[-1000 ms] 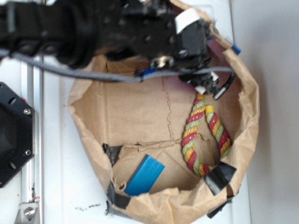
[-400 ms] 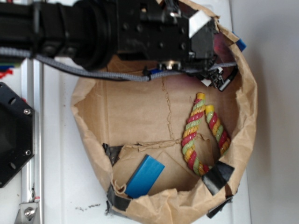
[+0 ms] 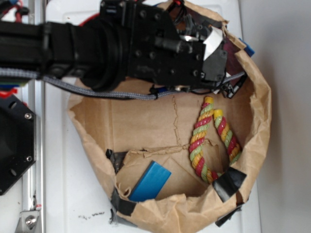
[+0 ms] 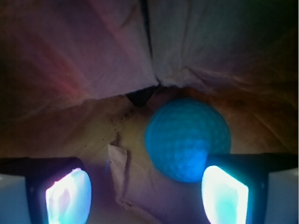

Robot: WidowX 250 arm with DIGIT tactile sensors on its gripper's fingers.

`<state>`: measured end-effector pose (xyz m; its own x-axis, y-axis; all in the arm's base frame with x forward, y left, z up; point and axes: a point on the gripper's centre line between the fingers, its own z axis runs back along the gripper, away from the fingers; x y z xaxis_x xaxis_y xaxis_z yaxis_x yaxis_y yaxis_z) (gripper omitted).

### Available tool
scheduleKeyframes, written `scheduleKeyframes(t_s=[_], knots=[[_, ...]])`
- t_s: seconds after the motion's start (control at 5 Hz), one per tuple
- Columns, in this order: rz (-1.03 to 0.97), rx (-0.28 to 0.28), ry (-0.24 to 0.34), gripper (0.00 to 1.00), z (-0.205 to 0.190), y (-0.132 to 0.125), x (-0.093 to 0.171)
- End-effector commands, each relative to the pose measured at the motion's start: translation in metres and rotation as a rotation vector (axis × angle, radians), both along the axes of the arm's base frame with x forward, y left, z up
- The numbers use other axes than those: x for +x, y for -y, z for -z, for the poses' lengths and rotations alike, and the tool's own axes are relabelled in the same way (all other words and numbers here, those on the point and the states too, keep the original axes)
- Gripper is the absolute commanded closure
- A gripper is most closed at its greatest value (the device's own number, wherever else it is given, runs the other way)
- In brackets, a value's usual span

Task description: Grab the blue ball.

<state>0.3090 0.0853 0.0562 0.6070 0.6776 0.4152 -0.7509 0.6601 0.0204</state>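
While the black robot arm [image 3: 87, 48] fills the upper left and centre of the exterior frame, a crumpled brown paper bag [image 3: 262, 126] lies opened wide beneath it, its rim patched with black tape; the arm's head is pushed into the bag's upper right corner, hiding whatever sits there from this view; lower down on the bag's floor rest a twisted red, yellow and green rope toy [image 3: 214, 141] at centre right and a flat blue rectangular block [image 3: 150, 182] at lower centre, only the block well apart from the arm. Seen from the wrist, the small teal-blue dimpled ball [image 4: 187, 137] lies right of centre, tucked where the paper folds meet; the black gripper [image 4: 147, 191] stands wide, its two pale pads at the lower corners of the frame, the right fingertip [image 4: 224, 193] overlapping the ball's lower right edge and the left one well clear of it. Judged from this, the approach looks largely done; the ball is not yet held, and centring it between the pads, closing and lifting remain.
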Motion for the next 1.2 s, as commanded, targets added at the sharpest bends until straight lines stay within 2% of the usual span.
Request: scheduleKeyframes(t_s=[0.0,0.4,1.0], knots=[[-0.014,0.005,0.052,0.00,-0.009,-0.011,0.002],[-0.021,0.043,0.049,0.00,0.002,-0.014,0.000],[0.030,-0.003,0.071,0.00,-0.017,0.002,-0.015]])
